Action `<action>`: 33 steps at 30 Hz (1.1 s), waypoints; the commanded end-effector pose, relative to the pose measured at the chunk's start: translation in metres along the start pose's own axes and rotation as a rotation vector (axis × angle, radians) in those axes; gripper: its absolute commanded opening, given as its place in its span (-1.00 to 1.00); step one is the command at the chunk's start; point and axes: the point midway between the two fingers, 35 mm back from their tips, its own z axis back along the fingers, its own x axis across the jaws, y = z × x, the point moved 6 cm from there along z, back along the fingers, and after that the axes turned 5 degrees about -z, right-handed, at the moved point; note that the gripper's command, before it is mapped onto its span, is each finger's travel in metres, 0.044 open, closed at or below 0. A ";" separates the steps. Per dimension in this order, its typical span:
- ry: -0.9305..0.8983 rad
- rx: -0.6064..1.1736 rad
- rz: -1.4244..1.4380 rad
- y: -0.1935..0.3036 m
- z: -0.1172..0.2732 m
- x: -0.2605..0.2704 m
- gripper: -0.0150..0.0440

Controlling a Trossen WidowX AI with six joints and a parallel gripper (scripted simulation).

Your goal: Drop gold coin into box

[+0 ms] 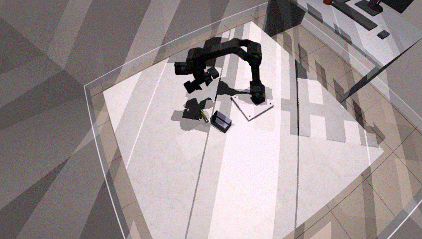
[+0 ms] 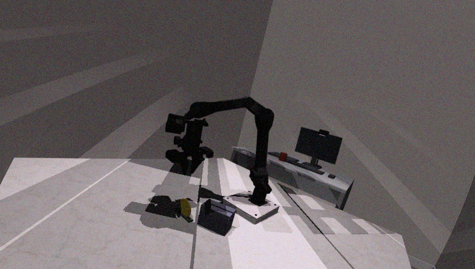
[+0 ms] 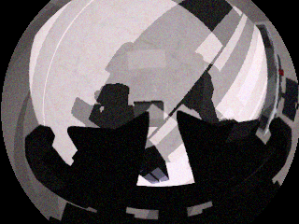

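The gold coin [image 1: 204, 114] [image 2: 185, 208] stands on edge in the dark-green holder [image 1: 207, 120] [image 2: 189, 219]. The closed grey box [image 1: 220, 121] [image 2: 215, 218] [image 3: 155, 170] sits close beside the holder, on the side toward the arm's base; a dark slot line runs along its lid. My gripper [image 1: 204, 85] [image 2: 189, 172] [image 3: 163, 115] is open partway and empty, pointing down, well above the table and apart from the coin. In the wrist view the box shows low between the fingers; I cannot make out the coin there.
The arm's white base plate [image 1: 249, 113] [image 2: 243, 209] lies just beyond the box. The arm's dark shadow falls around the holder. Off the table is a desk with a monitor [image 2: 318, 144] and a red cup [image 1: 327, 2] [image 2: 283, 156].
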 end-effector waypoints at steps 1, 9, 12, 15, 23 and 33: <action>-0.061 0.029 0.004 0.048 0.019 0.033 0.05; -0.112 0.074 0.010 0.106 0.039 0.053 0.05; -0.112 0.074 0.010 0.107 0.031 0.054 0.05; -0.112 0.074 0.010 0.109 0.006 0.057 0.05; -0.112 0.074 0.010 0.111 -0.011 0.058 0.05; -0.112 0.074 0.010 0.112 -0.023 0.061 0.05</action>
